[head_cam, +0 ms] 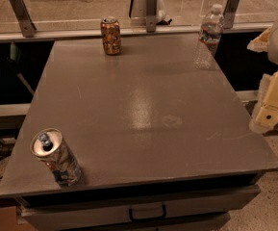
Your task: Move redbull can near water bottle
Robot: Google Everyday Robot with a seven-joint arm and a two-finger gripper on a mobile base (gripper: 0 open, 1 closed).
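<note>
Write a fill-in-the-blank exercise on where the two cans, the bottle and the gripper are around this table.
1. The redbull can sits at the table's near ____ corner.
2. The water bottle stands at the far ____ corner.
3. The orange-brown can stands by the far edge, to the ____ of the water bottle.
4. The gripper hangs off the table's ____ edge, holding nothing.

Missing words: left; right; left; right.

The redbull can (56, 157) sits at the counter's (148, 109) near left corner; the water bottle (209, 32) far right; another can (110, 35) far, left of centre; the gripper (268, 110) beyond the right edge.
</note>
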